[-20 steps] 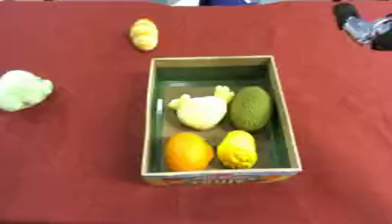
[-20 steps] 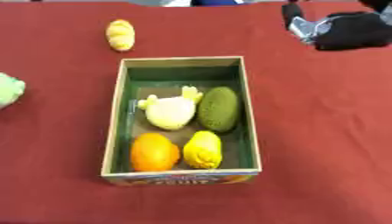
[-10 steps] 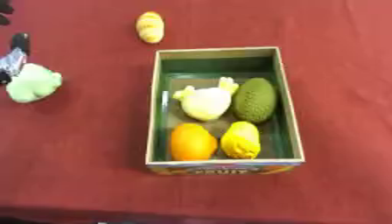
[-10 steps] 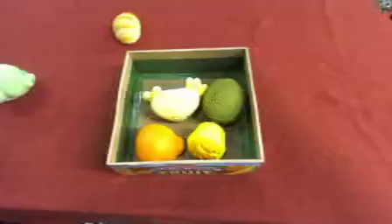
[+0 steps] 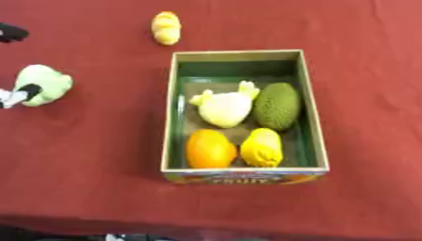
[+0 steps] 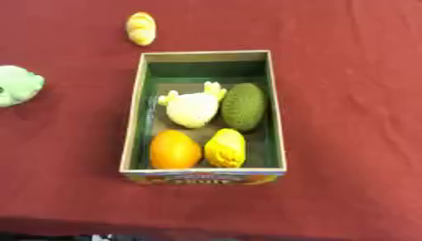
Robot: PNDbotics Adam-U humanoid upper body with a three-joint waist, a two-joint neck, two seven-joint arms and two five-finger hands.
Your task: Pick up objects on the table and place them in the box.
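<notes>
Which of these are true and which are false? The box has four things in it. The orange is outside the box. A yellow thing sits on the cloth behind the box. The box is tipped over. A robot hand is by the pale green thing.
1. The box holds four things. True.
2. The orange is outside the box. False: it lies inside, in the near left corner.
3. A yellow thing lies on the red cloth beyond the box. True.
4. The box is tipped over. False: it stands upright, open at the top.
5. The left robot hand is by the pale green thing. True.
</notes>
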